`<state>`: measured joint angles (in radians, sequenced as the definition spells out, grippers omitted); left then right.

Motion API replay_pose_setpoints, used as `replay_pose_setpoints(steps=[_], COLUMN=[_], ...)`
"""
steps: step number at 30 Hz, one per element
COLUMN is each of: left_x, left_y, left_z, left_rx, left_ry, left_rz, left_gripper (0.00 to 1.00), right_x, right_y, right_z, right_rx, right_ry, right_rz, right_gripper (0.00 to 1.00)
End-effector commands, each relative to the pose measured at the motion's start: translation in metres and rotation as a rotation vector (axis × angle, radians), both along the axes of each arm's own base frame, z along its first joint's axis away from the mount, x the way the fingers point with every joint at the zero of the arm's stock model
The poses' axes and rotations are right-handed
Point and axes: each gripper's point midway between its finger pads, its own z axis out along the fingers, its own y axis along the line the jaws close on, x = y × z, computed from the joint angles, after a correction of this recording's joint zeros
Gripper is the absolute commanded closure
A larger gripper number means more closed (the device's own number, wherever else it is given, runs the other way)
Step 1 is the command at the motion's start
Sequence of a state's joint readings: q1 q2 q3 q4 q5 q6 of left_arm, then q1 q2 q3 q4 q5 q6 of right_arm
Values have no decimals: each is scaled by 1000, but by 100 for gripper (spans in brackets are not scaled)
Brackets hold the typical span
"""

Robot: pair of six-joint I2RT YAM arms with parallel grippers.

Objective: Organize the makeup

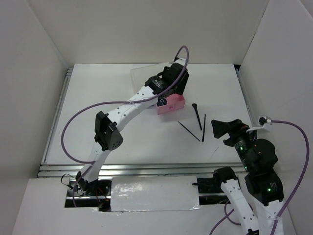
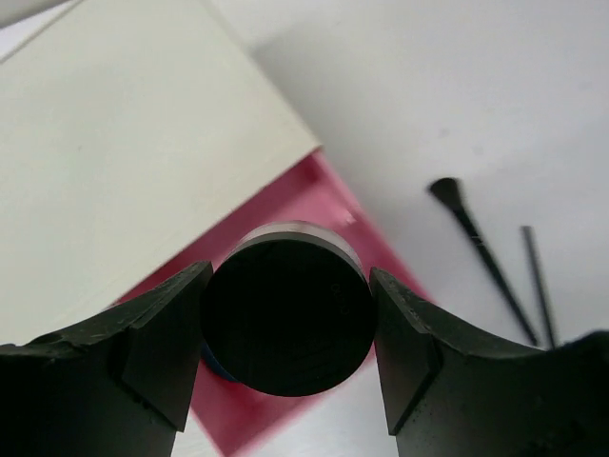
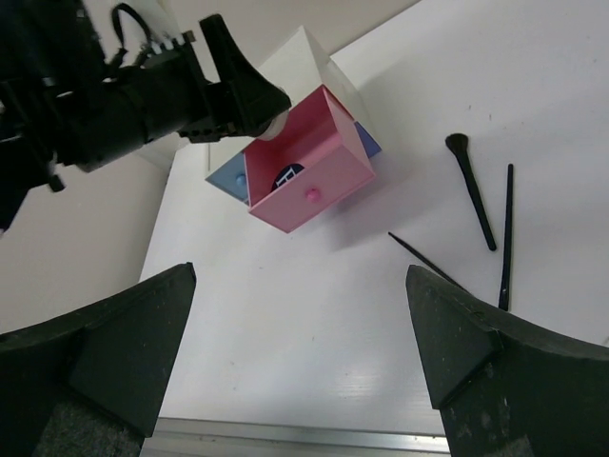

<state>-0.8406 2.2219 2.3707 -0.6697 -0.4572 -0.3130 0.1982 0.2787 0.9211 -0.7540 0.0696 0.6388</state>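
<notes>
As the left gripper [image 2: 287,314] hangs over the open pink drawer [image 2: 252,419], its fingers press both sides of the round black jar [image 2: 285,324]. That's a firm grip, dead centre of the left wrist view. Inside that drawer sits the dark-blue compact [image 3: 288,174], upper middle of the right wrist view. Over at the lower right of the overhead view, the right gripper [image 3: 301,276] is spread wide with nothing between its fingers. Three thin black brushes [image 3: 471,190] lie on the white table [image 3: 285,362], right of the drawer.
</notes>
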Motion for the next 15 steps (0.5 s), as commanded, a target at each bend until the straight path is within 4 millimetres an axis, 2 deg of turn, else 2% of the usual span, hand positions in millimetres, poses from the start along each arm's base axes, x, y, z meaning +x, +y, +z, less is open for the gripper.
replay_pose_setpoints(steps=[1,4,9,12,13,15], left_x=[14,26,29,26,24,22], left_y=[20,38,50,51,53,55], left_z=[-24,-34,-57,-60,-61,-57], left_rx=[93,110,146,147,147,139], left_ry=[23,42,84,98,104,97], left_rz=[23,58,65,66,70,76], left_gripper=[52,52,48,34,25,15], right_x=[10,11,12,15,16,20], right_y=[8,9,11,13,14,16], right_z=[3,0,-3,-6,-6,-9], right_rx=[4,0,7,11,13,13], right_ry=[-11,-4,-5,4,4,14], right_rz=[34,39,44,56,59,63], right_gripper=[0,0,0,0,0,0])
